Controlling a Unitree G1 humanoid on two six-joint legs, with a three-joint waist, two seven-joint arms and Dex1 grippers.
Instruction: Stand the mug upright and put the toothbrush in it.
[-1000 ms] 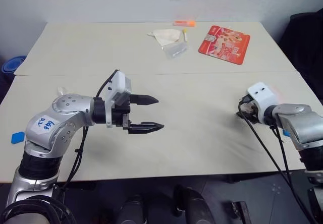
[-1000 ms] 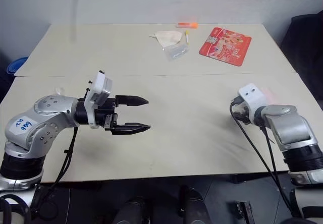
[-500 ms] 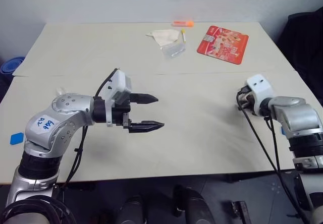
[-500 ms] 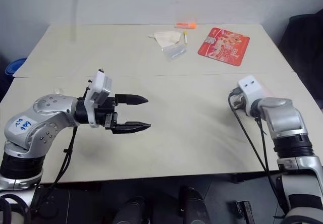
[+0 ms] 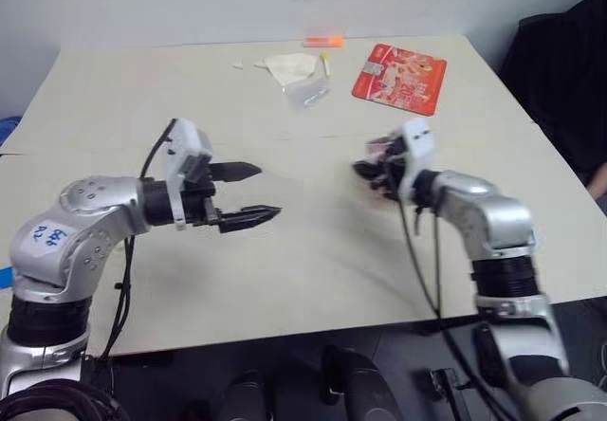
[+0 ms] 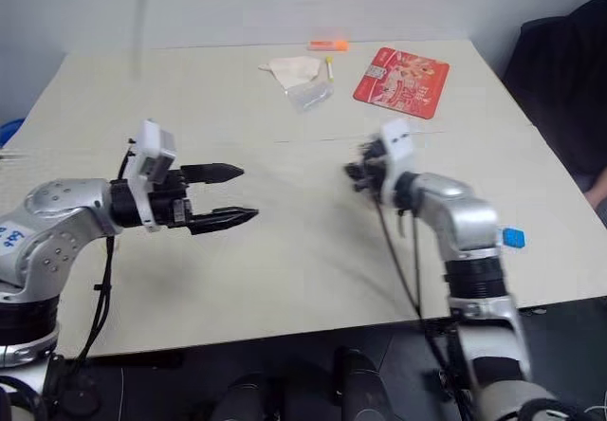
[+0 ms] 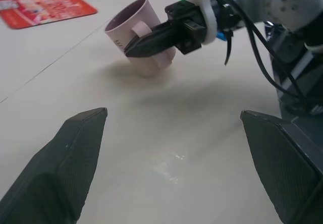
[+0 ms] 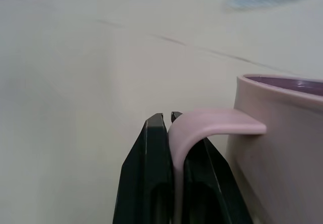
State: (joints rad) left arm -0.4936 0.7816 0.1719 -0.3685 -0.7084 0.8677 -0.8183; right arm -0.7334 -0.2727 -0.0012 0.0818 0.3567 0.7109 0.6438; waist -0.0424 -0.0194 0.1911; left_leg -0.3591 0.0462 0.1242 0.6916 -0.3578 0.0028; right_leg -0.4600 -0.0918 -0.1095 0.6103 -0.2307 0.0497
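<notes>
The right gripper [image 7: 132, 48] pinches the handle of the pale pink mug [image 7: 132, 36]; opposite, the left gripper [image 5: 254, 192] gapes wide, empty.

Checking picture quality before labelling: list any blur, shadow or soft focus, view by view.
Eye views: right hand and mug smeared by motion blur; left hand crisper. Left wrist view: mug fairly sharp, soft shadow on the table beneath it; near fingers blurred. Right wrist view: fingers and handle sharp, background soft.

Pale pink mug [image 7: 144, 41] tilted, apparently just off the table.
</notes>
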